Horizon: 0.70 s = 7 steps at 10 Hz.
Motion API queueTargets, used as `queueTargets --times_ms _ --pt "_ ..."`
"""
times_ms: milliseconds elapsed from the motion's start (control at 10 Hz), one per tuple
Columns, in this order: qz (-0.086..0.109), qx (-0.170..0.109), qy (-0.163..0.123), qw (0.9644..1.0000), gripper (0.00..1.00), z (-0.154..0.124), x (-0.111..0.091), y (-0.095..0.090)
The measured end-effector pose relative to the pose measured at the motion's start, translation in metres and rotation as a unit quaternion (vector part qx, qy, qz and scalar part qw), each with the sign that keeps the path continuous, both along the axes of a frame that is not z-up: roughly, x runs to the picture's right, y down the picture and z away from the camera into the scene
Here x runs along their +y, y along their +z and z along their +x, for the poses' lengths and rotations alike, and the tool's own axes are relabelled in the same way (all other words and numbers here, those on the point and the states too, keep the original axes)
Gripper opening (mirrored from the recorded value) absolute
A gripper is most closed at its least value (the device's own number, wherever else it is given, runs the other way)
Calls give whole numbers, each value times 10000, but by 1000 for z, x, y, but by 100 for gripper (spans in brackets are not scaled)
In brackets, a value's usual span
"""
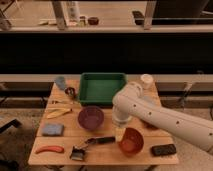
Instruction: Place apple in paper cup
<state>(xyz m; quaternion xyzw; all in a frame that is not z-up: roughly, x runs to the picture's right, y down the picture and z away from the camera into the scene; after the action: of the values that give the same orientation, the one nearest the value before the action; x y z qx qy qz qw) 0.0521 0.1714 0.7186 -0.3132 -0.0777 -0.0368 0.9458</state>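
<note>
The paper cup [146, 80], small and cream-white, stands at the table's far right corner, right of the green tray. My white arm reaches in from the right, and the gripper [120, 133] points down between the purple bowl and the orange-red bowl, near the table's front. A pale yellowish patch shows at the gripper's tip. I cannot tell whether that is the apple. No apple shows anywhere else on the table.
A green tray [102, 87] sits at the back middle. On the left are a bluish-grey cup [60, 82], a dark metal cup [70, 92], a banana [58, 113] and a blue sponge [52, 130]. At the front are a purple bowl [91, 117], an orange-red bowl [131, 142], a brush [87, 145] and a black object [164, 149].
</note>
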Motion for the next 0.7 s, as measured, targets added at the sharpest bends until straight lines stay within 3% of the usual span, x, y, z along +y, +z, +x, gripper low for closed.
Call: queueTargets --times_ms 200,400,600,700 --pt "81 7 -65 9999 80 -8 -26 -14" --pt "175 -195 -128 9996 80 -8 -37 -11" --pt "336 -454 -109 9983 80 0 -42 10" --pt "411 -614 -103 9972 80 4 -43 29"
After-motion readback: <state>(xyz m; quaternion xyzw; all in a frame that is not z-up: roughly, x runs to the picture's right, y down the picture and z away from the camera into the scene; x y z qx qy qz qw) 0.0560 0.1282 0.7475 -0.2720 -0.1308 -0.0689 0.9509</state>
